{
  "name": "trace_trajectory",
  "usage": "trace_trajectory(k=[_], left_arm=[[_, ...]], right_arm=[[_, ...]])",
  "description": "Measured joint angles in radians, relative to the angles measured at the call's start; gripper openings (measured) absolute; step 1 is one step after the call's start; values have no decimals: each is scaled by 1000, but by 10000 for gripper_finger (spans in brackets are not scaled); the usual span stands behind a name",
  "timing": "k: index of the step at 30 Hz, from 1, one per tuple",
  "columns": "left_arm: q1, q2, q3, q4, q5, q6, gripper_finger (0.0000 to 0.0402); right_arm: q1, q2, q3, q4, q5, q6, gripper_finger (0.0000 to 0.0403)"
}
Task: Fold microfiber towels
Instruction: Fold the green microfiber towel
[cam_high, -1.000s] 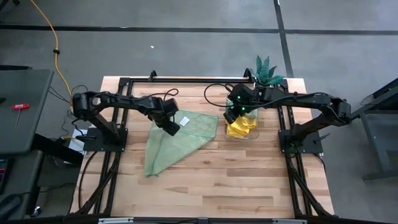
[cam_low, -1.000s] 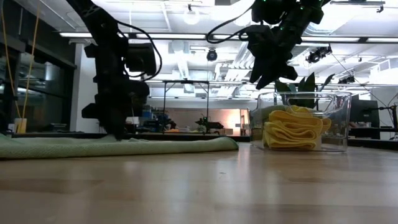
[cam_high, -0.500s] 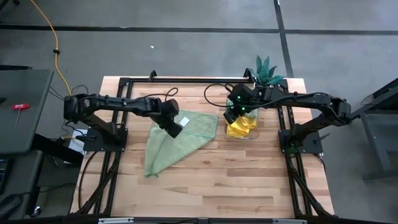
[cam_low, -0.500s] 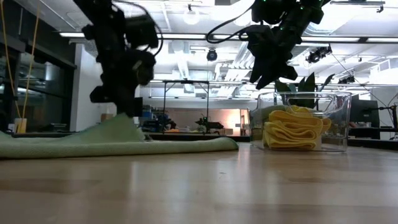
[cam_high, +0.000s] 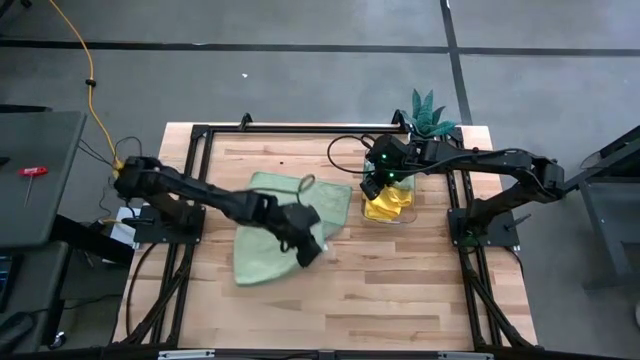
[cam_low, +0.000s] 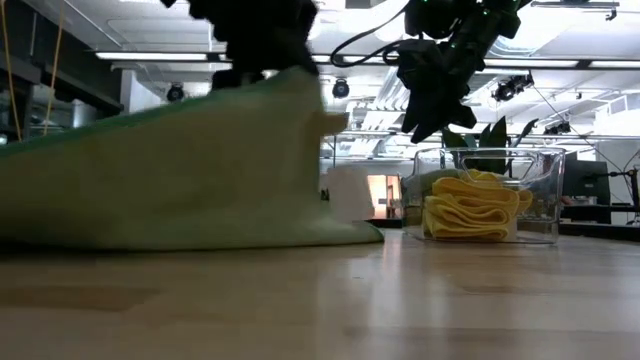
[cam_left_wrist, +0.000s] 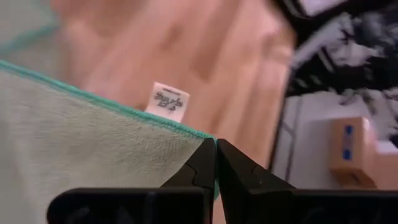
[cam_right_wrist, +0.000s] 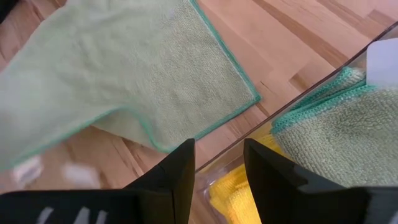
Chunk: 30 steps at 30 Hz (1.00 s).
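The sage-green towel (cam_high: 268, 232) lies at the centre of the worktop (cam_high: 400, 290), slightly toward nine o'clock, partly raised. One corner is pinched in the left end effector (cam_high: 308, 243), whose fingers (cam_left_wrist: 200, 168) are pressed together on the teal-stitched hem. That corner is held up and over the rest of the cloth, toward five o'clock. Judged from the task, this is the carry that opens the folded-over corner out, and the grip sits at the very corner so that the towel can be spread flat. In the low view the lifted cloth stands as a broad sloping sheet, its lower edge resting on the wood.

A small white care tag (cam_left_wrist: 166, 101) is sewn to the hem just beside the held corner. It carries dark print, too small to read.

At about two o'clock stands a clear bin (cam_high: 388, 206) holding yellow towels (cam_low: 470, 210) and, in the right wrist view, a second green cloth (cam_right_wrist: 339, 134), probably a stock of towels kept clear of the folding area. The right end effector (cam_right_wrist: 217, 165) hangs above the bin's rim, fingers partly apart and holding nothing, evidently waiting. A potted plant (cam_high: 428, 112) stands beyond the bin at the worktop's edge.
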Motion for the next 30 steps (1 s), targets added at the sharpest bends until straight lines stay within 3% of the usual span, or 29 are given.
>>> trace_trajectory(k=[8,12,18,22,25,27,30], left_arm=[[-117,215,63,255,10,-132,7],[-137,308,115,302,31,-158,27],[-119,340,188,307,125,-31,83],[-72,291,198,258,237,69,120],[-38,212,199,99,286,172,137],[-38,154,199,-45,230,278,141],[-78,35,161,-209,37,396,141]], right_arm=[[0,0,0,-2,-9,-37,128],[0,-1,0,-3,-9,-45,128],[0,-1,0,-2,-17,-21,128],[1,-1,0,4,-52,9,128],[7,-1,0,15,-54,61,128],[15,-1,0,23,-54,92,128],[39,-1,0,39,-41,142,128]])
